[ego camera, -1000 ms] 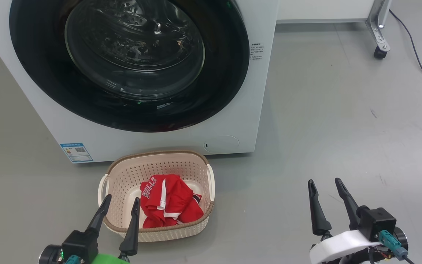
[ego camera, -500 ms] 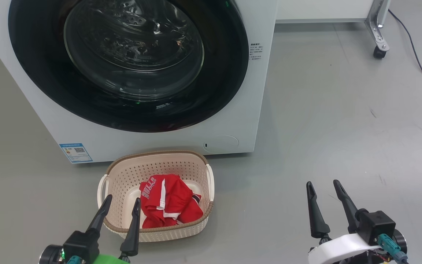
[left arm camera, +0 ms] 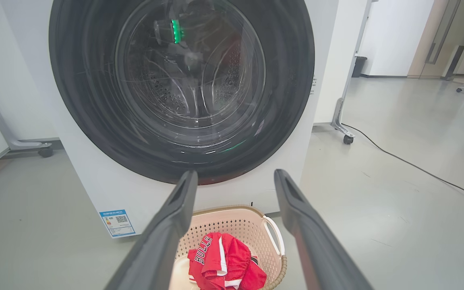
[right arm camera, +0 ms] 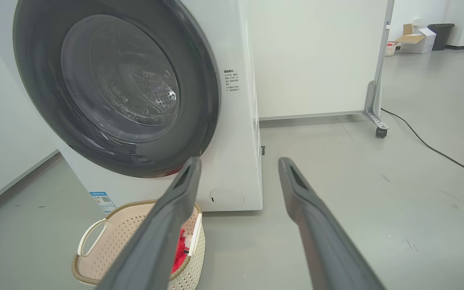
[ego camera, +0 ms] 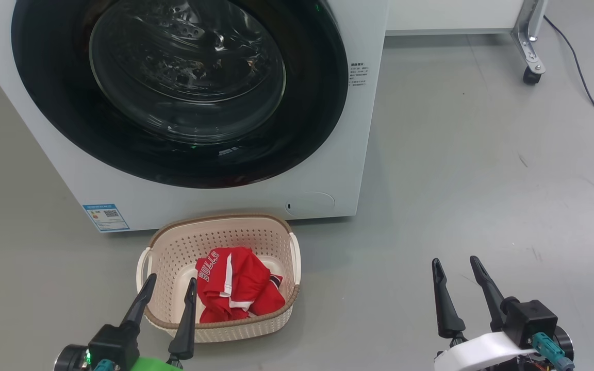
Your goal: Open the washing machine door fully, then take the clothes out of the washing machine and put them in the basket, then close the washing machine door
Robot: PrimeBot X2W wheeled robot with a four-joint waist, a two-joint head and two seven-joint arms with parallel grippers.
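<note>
Washing machine door (ego camera: pixel 173 93) face toward basket (ego camera: pixel 219 218)

Trailing cable (right arm camera: pixel 437 152), castor (ego camera: pixel 530 76) (black, seemingly)

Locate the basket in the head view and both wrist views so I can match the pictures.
Head view: basket at lower centre-left, on the floor before the washing machine, past the left gripper.
Left wrist view: bottom centre, between that gripper's fingers.
Right wrist view: lower left, partly behind one finger of the right gripper.
Shared landmark: the blue label on the washing machine's lower front corner, above and left of the basket's middle.
</note>
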